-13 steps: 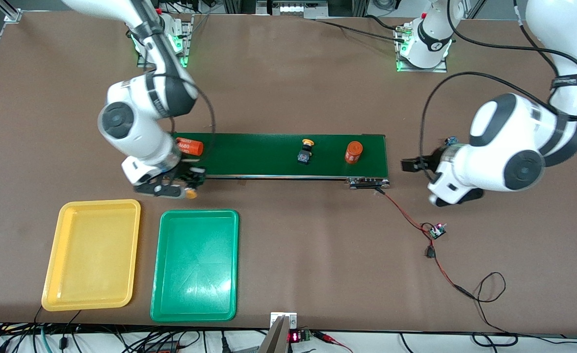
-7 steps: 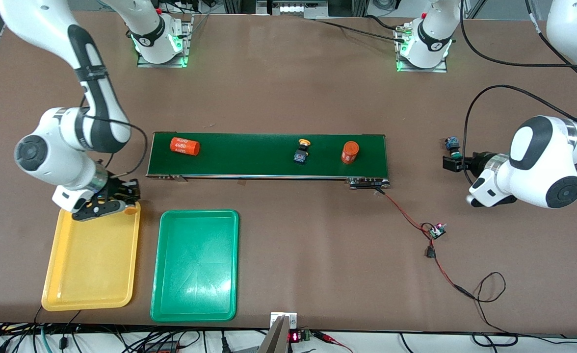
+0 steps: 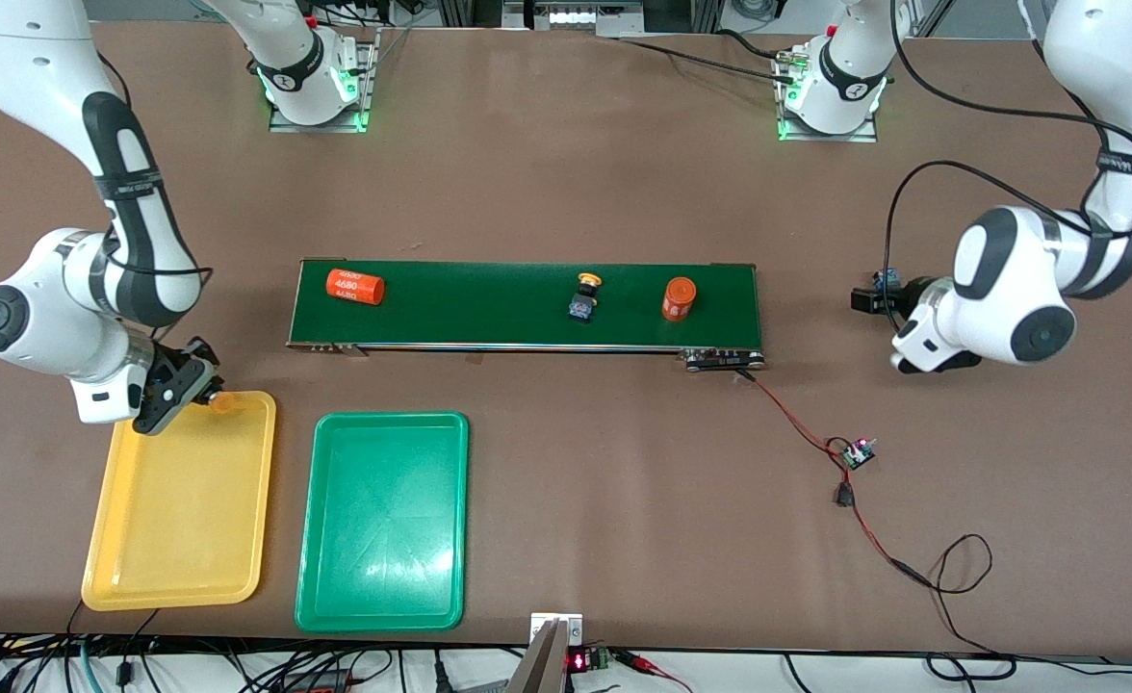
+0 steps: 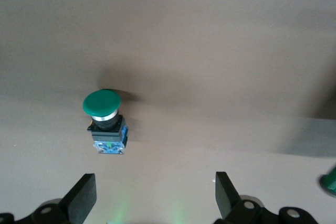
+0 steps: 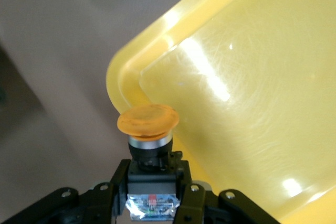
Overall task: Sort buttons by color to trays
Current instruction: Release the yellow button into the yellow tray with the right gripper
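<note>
Brown table below: my right gripper, clamped on an orange-capped button, should clear the yellow tray corner before releasing; left gripper moves, fingers apart.

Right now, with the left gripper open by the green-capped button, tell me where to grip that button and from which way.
Grip the green-capped button by its blocky dark body, under the cap, not by the round cap, which is domed and likely to slip. It lies on its side on the table, so the left gripper would probably do best coming down from above, one finger on each flat side.
</note>
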You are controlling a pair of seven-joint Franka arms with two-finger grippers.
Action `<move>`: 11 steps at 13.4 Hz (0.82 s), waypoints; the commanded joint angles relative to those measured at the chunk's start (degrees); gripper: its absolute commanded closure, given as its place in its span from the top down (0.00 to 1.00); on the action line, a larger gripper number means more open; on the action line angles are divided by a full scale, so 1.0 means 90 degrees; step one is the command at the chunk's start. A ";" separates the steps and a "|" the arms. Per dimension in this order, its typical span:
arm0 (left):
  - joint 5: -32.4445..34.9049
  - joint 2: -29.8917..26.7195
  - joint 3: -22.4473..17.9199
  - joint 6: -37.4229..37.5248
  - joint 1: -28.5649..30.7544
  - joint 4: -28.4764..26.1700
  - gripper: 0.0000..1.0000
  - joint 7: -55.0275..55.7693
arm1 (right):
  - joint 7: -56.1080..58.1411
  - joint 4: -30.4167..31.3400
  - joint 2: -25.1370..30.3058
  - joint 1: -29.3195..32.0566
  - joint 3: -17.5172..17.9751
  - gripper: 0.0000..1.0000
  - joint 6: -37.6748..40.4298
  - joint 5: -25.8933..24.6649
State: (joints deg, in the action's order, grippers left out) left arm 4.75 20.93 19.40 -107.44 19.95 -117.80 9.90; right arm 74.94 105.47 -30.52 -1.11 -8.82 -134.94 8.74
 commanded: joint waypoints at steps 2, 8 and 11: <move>0.0068 -0.0607 -0.0953 -0.1136 -0.0225 -0.1293 1.00 -0.1166 | 0.2548 -0.0400 -0.0406 0.0347 0.0111 0.01 -0.0416 0.0006; 0.0068 -0.0256 -0.1033 -0.2405 -0.0234 -0.1744 1.00 -0.1275 | 0.3128 -0.1493 -0.1334 0.0543 0.0140 0.01 -0.0466 0.0054; 0.0068 -0.0089 -0.1052 -0.2652 -0.0235 -0.1793 0.87 -0.1715 | 0.3157 -0.1592 -0.1511 0.0543 0.0140 0.05 -0.0476 0.0035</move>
State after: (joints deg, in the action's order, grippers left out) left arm 4.76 19.42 10.46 -130.02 18.29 -133.63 -2.85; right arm 101.76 93.19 -42.53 3.05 -8.18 -139.06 8.78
